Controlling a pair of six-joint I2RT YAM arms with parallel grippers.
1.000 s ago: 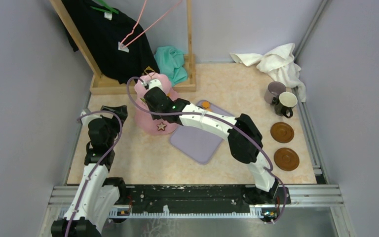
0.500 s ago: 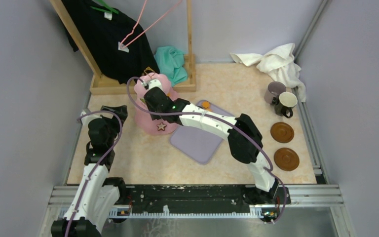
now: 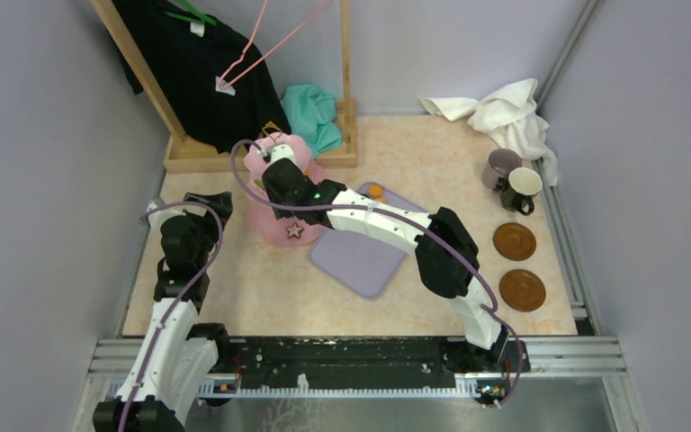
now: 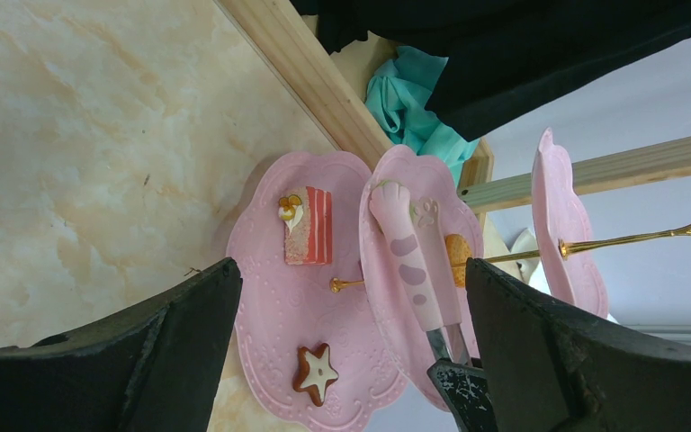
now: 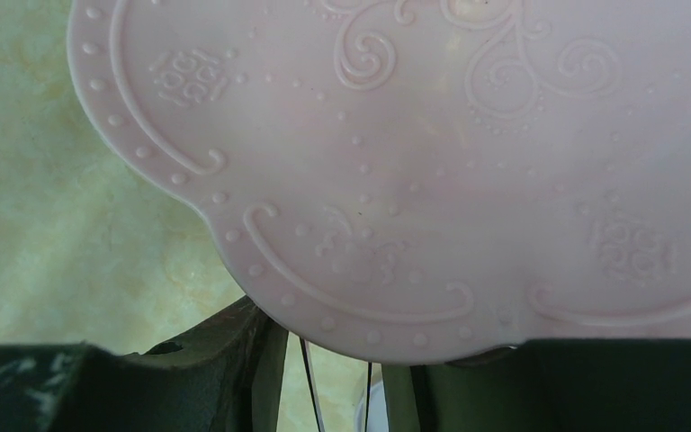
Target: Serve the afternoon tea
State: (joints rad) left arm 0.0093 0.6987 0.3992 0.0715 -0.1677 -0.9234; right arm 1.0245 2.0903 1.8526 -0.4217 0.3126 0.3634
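Note:
The pink three-tier stand (image 3: 279,211) stands left of centre. A brown star sweet (image 4: 317,372) and a striped cake slice (image 4: 306,225) lie on its bottom tier. My right gripper (image 3: 274,155) reaches over the stand, shut on the thin pink tongs (image 4: 409,252), which stretch across the middle tier beside an orange round (image 4: 457,259). In the right wrist view the tongs' metal blades (image 5: 310,382) run between the fingers, under a pink tier (image 5: 414,135). My left gripper (image 4: 351,360) hangs open, facing the stand. The mauve mug (image 3: 501,166), cream mug (image 3: 522,187) and two brown saucers (image 3: 514,240) sit at the right.
A lilac tray (image 3: 364,256) lies right of the stand, with an orange sweet (image 3: 374,190) at its far corner. A wooden rack (image 3: 261,155) with a black garment and a teal cloth (image 3: 313,112) stands behind. A white towel (image 3: 504,108) lies at the back right.

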